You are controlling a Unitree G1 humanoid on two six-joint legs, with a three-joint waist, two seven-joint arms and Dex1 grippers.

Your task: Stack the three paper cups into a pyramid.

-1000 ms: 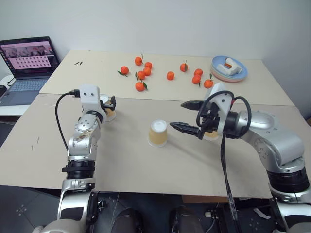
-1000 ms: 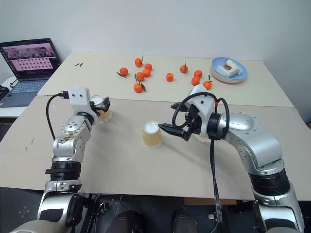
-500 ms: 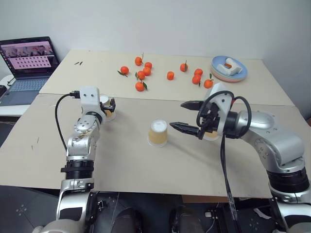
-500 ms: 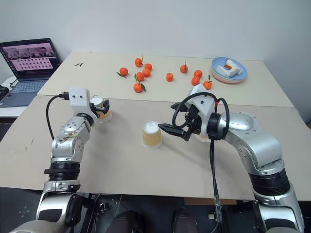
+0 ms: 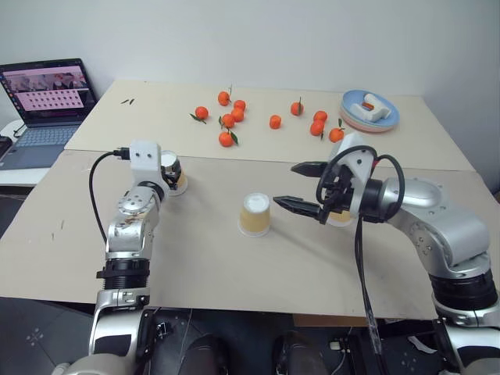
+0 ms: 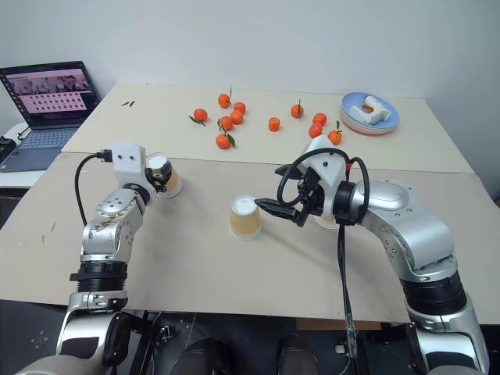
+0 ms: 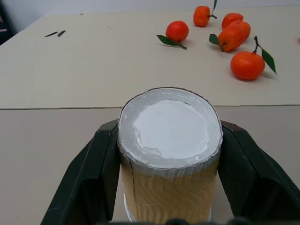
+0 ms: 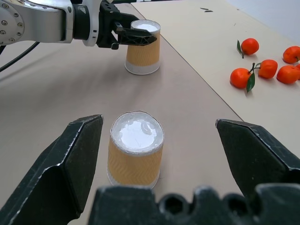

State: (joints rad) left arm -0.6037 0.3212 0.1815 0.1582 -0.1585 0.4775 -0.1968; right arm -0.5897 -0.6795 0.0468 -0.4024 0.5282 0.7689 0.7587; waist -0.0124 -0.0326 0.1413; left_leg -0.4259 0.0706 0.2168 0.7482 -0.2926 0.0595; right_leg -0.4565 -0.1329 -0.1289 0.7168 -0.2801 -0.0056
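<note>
The left gripper (image 7: 164, 187) is closed on the left cup (image 6: 166, 179). The cup stands upside down on the worktop (image 5: 195, 258), squeezed between the jaws near its white base, one black finger (image 7: 89, 173) on each side. A small crease can be seen in its paper wall by one jaw.

The middle cup (image 5: 255, 215) is also upside down. It sits just in front of the right gripper (image 5: 299, 186), a bit nearer one jaw. The jaws are opened wide and nothing is held.

A third cup (image 5: 341, 216) is seen behind the right gripper, mostly hidden.

These cups are judged to be very light and thin. They can be crushed or dented easily, and tipped over by a small bump. They are best held gently across the sides, not too hard.
</note>
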